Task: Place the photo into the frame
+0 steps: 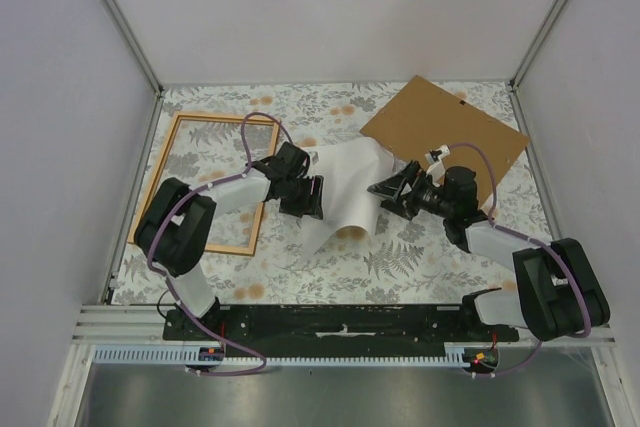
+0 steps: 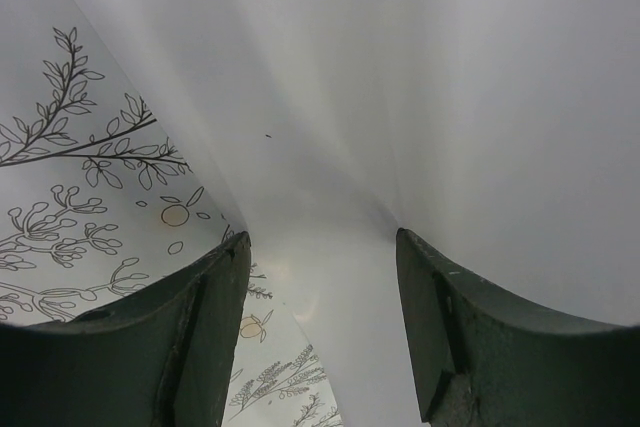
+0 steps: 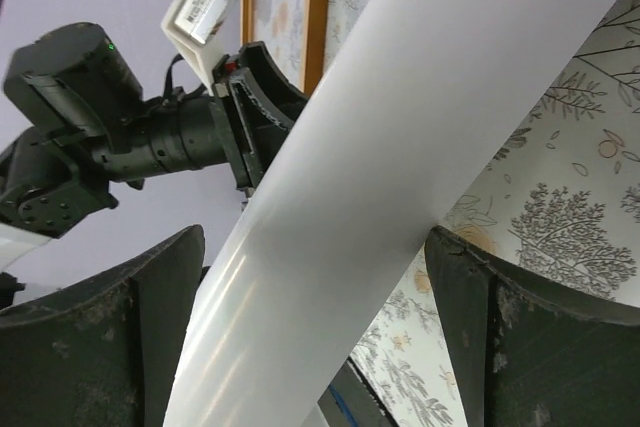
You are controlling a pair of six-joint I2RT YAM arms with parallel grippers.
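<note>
Leftmost, the thin light-wood frame [image 1: 212,118] lies on the leaf-printed cloth [image 1: 400,267]. The left gripper [image 1: 316,197], dark jaws apart, straddles the glossy white photo [image 1: 348,187], bowed and curled mid-table, only its blank side showing. The right gripper [image 1: 380,197] gapes wide astride it; a stiff brown board [image 1: 445,122] lies far right.

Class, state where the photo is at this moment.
In the top view, the photo stands curled at mid-table between the left gripper and the right gripper, right of the frame.

Brown backing board [image 1: 445,127] lies on floral tablecloth [image 1: 400,267].
</note>
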